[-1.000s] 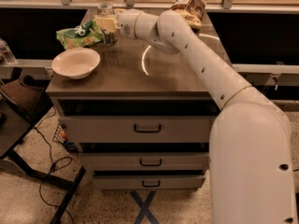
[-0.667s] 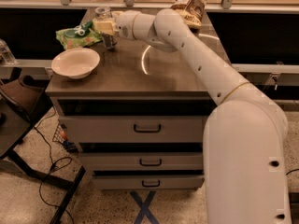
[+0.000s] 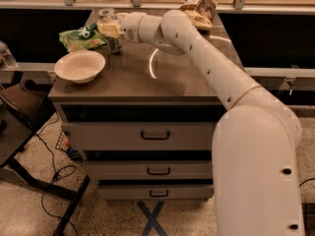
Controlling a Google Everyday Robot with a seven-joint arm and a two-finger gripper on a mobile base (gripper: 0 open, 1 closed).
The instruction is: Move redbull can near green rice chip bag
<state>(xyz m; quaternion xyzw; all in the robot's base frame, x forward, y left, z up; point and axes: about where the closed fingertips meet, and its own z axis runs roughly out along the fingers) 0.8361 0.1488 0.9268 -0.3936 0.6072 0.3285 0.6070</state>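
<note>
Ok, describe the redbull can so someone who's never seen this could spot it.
Start at the brown top of the drawer cabinet and go to its far left corner, where the green rice chip bag lies. The redbull can stands beside that bag, past the white bowl, with the end effector across its middle. It is the only tall, slim, shiny metal thing there.

The cream-yellow gripper is opening by the silver, dark-bodied redbull can at the back left of the grey-brown surface. Beside it lies the bright green rice chip bag with a white mark. The bowl is off-white, the robot arm white, the far chip bag tan and brown, and the floor cross blue.
</note>
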